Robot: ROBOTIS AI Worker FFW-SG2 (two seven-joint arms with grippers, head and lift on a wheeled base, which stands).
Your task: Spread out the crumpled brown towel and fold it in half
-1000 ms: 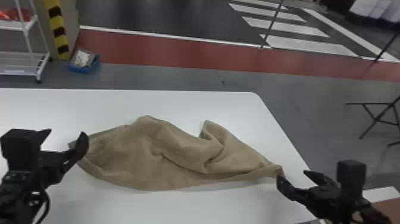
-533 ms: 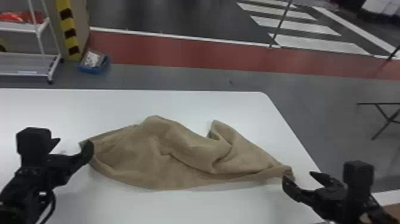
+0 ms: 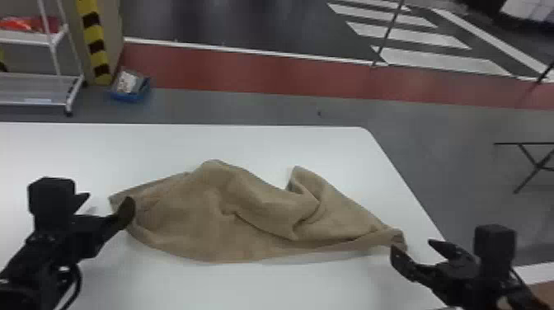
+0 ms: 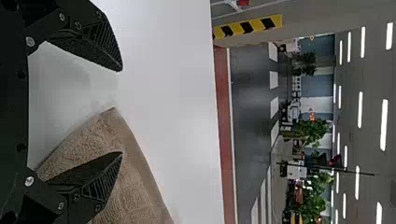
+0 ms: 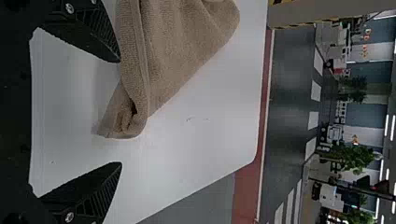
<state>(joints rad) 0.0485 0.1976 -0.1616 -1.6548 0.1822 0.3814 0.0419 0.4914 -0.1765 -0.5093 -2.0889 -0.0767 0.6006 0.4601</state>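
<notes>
Over on the table [image 3: 255, 142], I'm seeing 1 brown towel [image 3: 255, 243] lying crumpled, with several folds rising in it and its right end reaching near the table's side edge. The left gripper [image 3: 109, 200] is hovering at the towel's left end, its 2 fingers standing wide apart, 1 of them over the towel. The right gripper [image 3: 412, 246] is hovering just beside the towel's right corner, its 2 fingers also gaping wide. Beyond the table, 1 blue bin [image 3: 128, 97] is sitting beside 1 striped pillar [image 3: 95, 37] and near 1 cart [image 3: 33, 104].
</notes>
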